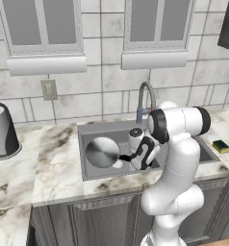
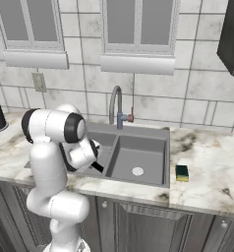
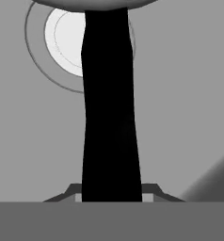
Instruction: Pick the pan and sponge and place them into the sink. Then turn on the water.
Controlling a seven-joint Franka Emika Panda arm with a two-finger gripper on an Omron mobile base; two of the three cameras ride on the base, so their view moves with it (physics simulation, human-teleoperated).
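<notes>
The silver pan (image 1: 102,152) hangs tilted inside the left basin of the dark grey sink (image 1: 87,130), its face turned to the left base view. My gripper (image 1: 137,160) is down in that basin, shut on the pan's black handle (image 3: 109,108). In the hand view the handle runs up from between my fingertips (image 3: 72,189) and crosses the basin's pale drain (image 3: 64,40). The arm hides most of the left basin in the right base view, where the gripper (image 2: 96,166) shows beside the sink's divider. The yellow and green sponge (image 1: 221,145) (image 2: 182,172) lies on the counter right of the sink (image 2: 138,156). No stream falls from the arched faucet (image 1: 145,98) (image 2: 116,106).
A dark round canister with a pale roll (image 1: 2,130) stands on the marble counter far left. The right basin (image 2: 137,171) holds nothing but its drain. Tiled wall, windows and an outlet (image 1: 48,89) stand behind; a dark wall cabinet (image 2: 232,34) hangs at upper right.
</notes>
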